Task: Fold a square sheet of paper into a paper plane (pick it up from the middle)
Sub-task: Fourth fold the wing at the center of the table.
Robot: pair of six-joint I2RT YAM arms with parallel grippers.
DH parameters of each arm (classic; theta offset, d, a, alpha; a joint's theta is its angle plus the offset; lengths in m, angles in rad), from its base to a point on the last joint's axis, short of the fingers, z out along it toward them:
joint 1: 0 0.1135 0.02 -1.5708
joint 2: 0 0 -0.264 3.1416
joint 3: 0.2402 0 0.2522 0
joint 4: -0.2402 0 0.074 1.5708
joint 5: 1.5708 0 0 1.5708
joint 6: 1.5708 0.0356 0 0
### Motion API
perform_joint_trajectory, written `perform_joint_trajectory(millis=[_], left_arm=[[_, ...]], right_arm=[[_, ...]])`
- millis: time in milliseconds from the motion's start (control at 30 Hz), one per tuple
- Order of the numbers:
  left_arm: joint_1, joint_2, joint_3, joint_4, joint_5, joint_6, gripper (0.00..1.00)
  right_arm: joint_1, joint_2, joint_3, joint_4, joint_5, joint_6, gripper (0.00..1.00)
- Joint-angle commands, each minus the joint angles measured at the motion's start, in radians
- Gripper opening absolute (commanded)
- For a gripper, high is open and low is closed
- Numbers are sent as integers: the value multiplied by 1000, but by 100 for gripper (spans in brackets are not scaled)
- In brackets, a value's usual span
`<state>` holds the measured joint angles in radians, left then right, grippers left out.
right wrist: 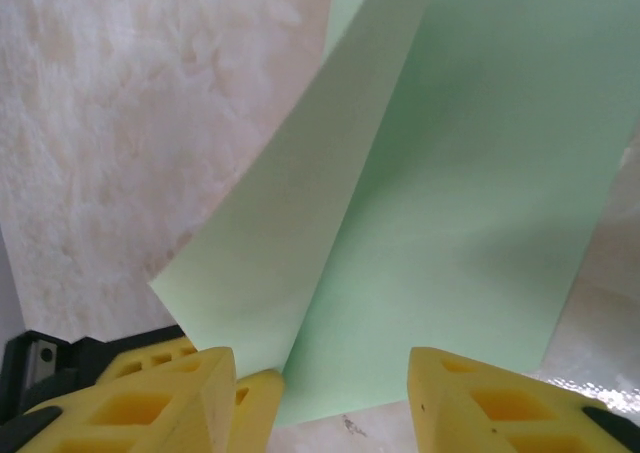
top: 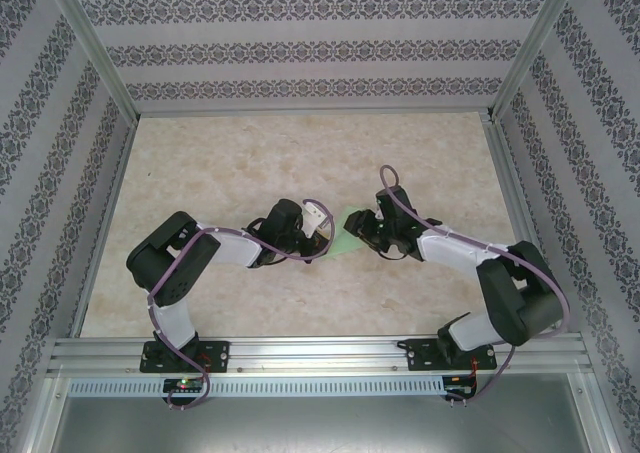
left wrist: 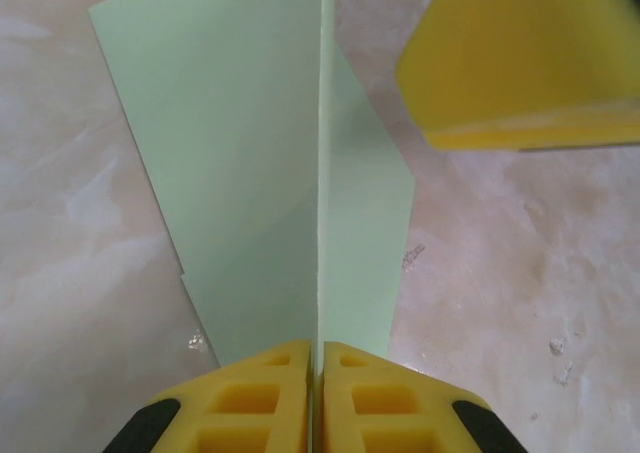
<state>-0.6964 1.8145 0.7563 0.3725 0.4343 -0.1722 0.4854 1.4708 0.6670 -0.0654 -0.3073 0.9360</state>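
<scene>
My left pincer [left wrist: 314, 361] clamps the creased sheet [left wrist: 250, 173], my right pincer [right wrist: 335, 373] gapes open; most folds remain, I judge.

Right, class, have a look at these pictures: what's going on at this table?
Two robot arms are folding a pale green sheet of paper on the marbled table. The left fingers are shut on its upright crease. The right fingers stand open over the sheet, a lifted flap beside one of them.

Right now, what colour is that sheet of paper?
The paper is plain pale green; the left wrist view shows it best.
</scene>
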Motion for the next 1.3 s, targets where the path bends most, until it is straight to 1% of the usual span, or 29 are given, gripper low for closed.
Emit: perform_joint_trajectory(millis=[0, 167, 400, 600, 867, 1200, 1267], left_arm=[[-13, 25, 23, -31, 26, -69, 12], [-12, 46, 35, -43, 29, -103, 12], [-12, 78, 55, -52, 36, -140, 11], [-8, 82, 56, -57, 15, -170, 10], [7, 80, 51, -41, 27, -216, 9], [9, 96, 59, -44, 37, -237, 9], [11, 99, 63, -49, 35, -241, 9]], right_arm=[[17, 55, 25, 60, -53, -62, 47], [30, 124, 68, 75, -75, -92, 45], [30, 173, 95, 61, -56, -115, 44], [28, 152, 81, 65, -41, -126, 43], [16, 86, 21, 91, -17, -124, 49], [9, 108, 16, 128, -21, -122, 49], [7, 114, 26, 106, -8, -124, 47]])
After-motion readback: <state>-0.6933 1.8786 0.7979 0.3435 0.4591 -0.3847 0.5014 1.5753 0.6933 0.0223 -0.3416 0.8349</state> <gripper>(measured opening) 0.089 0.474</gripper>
